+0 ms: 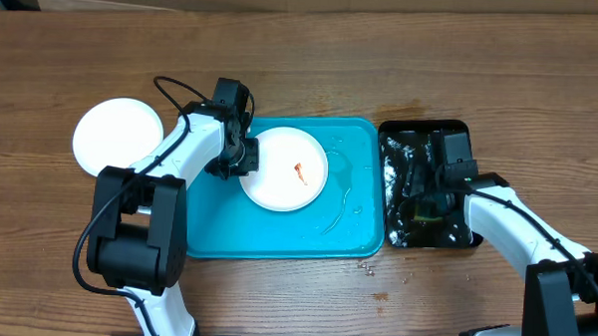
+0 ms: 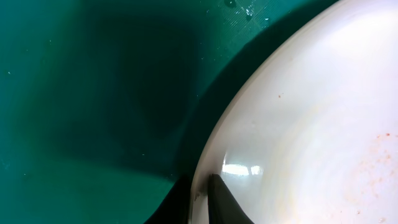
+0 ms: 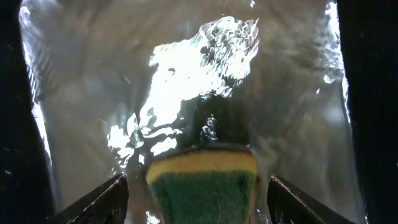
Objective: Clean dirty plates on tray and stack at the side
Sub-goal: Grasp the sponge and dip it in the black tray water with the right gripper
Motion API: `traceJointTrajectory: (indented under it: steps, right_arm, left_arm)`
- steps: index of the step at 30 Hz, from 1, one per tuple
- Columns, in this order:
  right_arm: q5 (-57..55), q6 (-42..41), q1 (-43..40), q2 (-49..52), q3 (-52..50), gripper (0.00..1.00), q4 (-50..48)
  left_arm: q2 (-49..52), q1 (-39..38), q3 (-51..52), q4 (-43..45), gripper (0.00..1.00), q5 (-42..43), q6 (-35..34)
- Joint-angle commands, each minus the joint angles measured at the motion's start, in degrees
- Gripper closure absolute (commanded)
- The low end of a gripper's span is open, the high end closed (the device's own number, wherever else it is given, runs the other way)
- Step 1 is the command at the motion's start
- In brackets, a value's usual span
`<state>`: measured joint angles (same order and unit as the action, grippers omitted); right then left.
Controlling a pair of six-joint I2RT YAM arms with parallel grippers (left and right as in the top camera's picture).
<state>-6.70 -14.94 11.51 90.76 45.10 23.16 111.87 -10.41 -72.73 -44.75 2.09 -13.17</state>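
My left hand (image 1: 241, 158) is pinched shut on the left rim of the smeared white plate (image 1: 289, 168), which lies in the turquoise tray (image 1: 277, 237). My right hand (image 3: 198, 183) is spread wide over the wet black tray (image 1: 450, 133), with the sponge (image 3: 202, 165) between its fingers but clear of both. A second white plate (image 1: 113, 135) sits on the desk (image 1: 283, 58), left of the tray.

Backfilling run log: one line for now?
left hand: pinches smeared plate rim, blue tray | right hand: open astride sponge, black tray | white plate: off-tray
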Motion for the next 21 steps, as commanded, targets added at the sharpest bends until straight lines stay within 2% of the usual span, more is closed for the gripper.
traceJointTrajectory:
  steps: [1,3,4,6,7,8,9,10,11,12,14,21]
  right_arm:
    - [0.11,-0.07,0.0,0.02,1.73,0.3,-0.11]
    - [0.09,-0.07,0.0,0.02,1.73,0.38,-0.11]
    - [0.09,-0.07,0.0,0.02,1.73,0.46,-0.09]
    - [0.11,-0.07,0.0,0.02,1.73,0.74,-0.13]
    - [0.09,-0.07,0.0,0.02,1.75,0.82,-0.33]
    - [0.11,-0.07,0.0,0.02,1.77,0.83,-0.57]
    - [0.11,-0.07,0.0,0.02,2.03,0.76,-0.55]
    - [0.31,-0.07,0.0,0.0,2.62,0.59,0.0]
    - [0.61,-0.07,0.0,0.0,3.37,0.36,0.96]
    - [1.29,-0.04,0.0,0.0,4.52,0.27,2.56]
    - [1.88,-0.07,0.0,0.0,7.13,0.21,6.71]
    - [1.95,-0.11,0.0,0.02,8.39,0.22,16.79]
  left_arm:
    - [1.64,0.22,1.38,-0.39,0.89,-2.71,0.33]
    - [1.64,0.22,1.38,-0.42,0.89,-2.71,0.33]
    - [1.64,0.22,1.38,-0.42,0.89,-2.71,0.33]
    - [1.64,0.22,1.38,-0.42,0.89,-2.71,0.33]
    - [1.64,0.24,1.38,-0.42,0.89,-2.71,0.33]
    - [1.64,0.26,1.38,-0.42,0.88,-2.71,0.33]
    - [1.64,0.26,1.38,-0.42,0.89,-2.71,0.33]
    - [1.64,0.26,1.38,-0.42,0.89,-2.71,0.33]
    - [1.64,0.26,1.38,-0.42,0.89,-2.69,0.33]
    - [1.64,0.26,1.38,-0.44,0.88,-2.69,0.33]
    - [1.64,0.26,1.38,-0.42,0.85,-2.69,0.33]
    - [1.64,0.26,1.38,-0.39,0.84,-2.69,0.31]
